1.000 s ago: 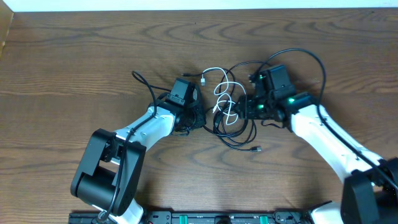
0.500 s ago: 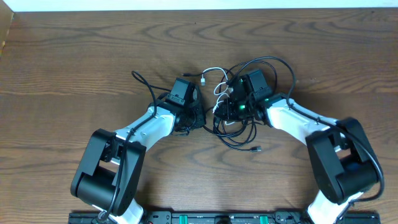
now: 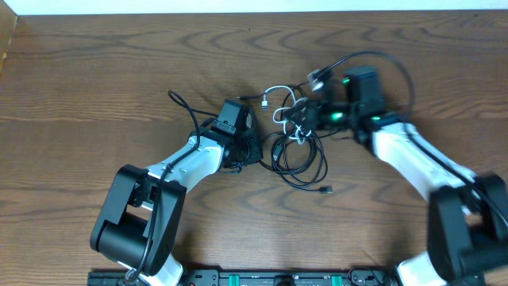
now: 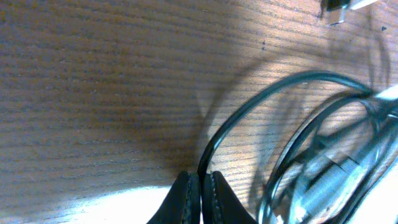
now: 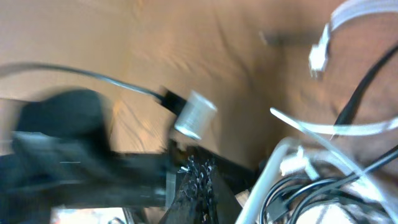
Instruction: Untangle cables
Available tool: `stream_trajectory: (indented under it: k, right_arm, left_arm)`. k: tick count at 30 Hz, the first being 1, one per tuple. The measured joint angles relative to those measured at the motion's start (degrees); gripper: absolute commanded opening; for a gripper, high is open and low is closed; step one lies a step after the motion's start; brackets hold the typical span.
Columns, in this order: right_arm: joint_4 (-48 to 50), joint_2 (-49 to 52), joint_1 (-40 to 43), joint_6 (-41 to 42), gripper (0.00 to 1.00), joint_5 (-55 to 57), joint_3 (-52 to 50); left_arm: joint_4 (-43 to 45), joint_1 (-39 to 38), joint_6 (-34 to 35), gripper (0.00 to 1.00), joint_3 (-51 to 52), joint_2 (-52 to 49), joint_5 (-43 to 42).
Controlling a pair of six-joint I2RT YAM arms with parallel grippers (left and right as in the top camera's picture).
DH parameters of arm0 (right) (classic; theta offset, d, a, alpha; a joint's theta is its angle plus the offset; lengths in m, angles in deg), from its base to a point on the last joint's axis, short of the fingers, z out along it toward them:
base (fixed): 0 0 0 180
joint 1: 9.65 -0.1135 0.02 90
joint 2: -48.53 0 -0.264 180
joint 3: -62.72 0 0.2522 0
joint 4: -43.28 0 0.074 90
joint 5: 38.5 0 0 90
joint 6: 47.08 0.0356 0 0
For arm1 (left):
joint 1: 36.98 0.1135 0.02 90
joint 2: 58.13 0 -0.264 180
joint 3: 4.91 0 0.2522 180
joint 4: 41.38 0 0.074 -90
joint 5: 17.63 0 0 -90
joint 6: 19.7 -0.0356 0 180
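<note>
Overhead, the cables [image 3: 300, 151] lie in one tangle on the table [image 3: 95, 71] between the two arms. Black loops coil toward the near side, a black plug [image 3: 326, 190] lies at their near edge, and the white cable [image 3: 276, 90] curls over the far part.

The left gripper [image 3: 255, 151] sits low at the tangle's left edge. Left wrist view shows its fingers [image 4: 183, 202] pressed together on a black cable [image 4: 249, 106]. From the pinch this cable arcs up and to the right over the wood, beside other loops that are out of focus.

The right gripper [image 3: 305, 121] is at the tangle's far right side, among white and black loops. The thin black cord of its wrist camera arches away over the right wrist.

Right wrist view is badly smeared. The left arm's wrist camera shows just above the dark fingers [image 5: 186, 186], with the white cable and a white plug [image 5: 319, 56] to the right. The fingers look close together, but I cannot tell whether they grip a cord.
</note>
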Motion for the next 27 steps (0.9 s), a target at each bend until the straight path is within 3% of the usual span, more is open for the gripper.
stream_trajectory:
  k: [6, 11, 21, 27]
  right_arm:
    - [-0.5, -10.2, 6.5, -0.2, 0.02, 1.2, 0.0]
    - [-7.3, -16.0, 10.1, -2.4, 0.01, 8.9, 0.0]
    - [-14.5, -21.3, 10.7, -6.8, 0.01, 20.7, 0.0]
    - [-16.3, -26.1, 11.2, -9.2, 0.01, 24.8, 0.0]
  left_arm:
    - [0.1, 0.0, 0.0, 0.08, 0.0, 0.0, 0.0]
    - [0.0, 0.0, 0.0, 0.08, 0.0, 0.0, 0.0]
    - [0.0, 0.0, 0.3, 0.08, 0.0, 0.0, 0.9]
    - [0.2, 0.7, 3.1, 0.08, 0.0, 0.0, 6.8]
